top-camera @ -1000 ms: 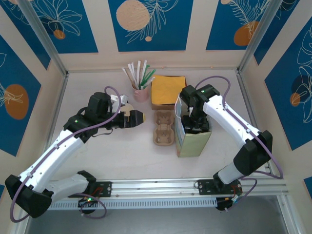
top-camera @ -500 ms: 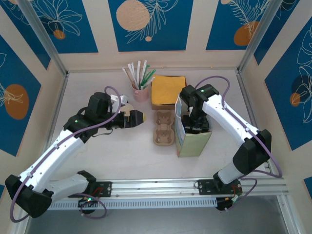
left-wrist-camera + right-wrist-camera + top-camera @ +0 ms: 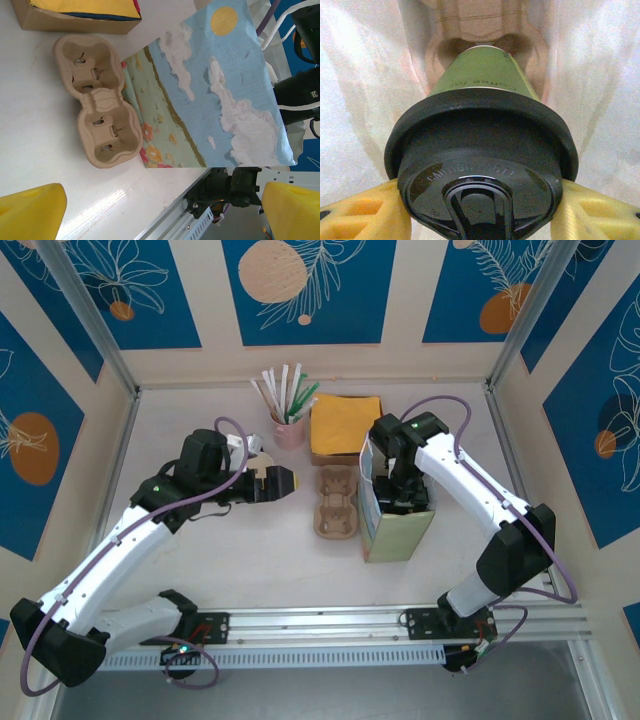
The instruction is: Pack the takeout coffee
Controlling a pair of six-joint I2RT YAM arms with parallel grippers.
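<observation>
While sunk between the crinkled white walls of the paper bag (image 3: 360,75), pinched at its glossy round black lid by the right gripper (image 3: 480,210) — takeout coffee (image 3: 482,85), tapered olive paper, foot toward a moulded pulp pocket (image 3: 482,30). Left gripper (image 3: 160,210): yellow jaws spread wide, near the lumpy cardboard carrier (image 3: 97,100).

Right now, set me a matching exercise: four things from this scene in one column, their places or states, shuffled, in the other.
Things:
1. takeout coffee
2. cup carrier
3. pink cup
4. left end effector

Places or states:
A. open, holding nothing
B. holds straws, near the back wall
C. down inside the paper bag
D. lying on the table beside the bag

Pairs: 1-C, 2-D, 3-B, 4-A
</observation>
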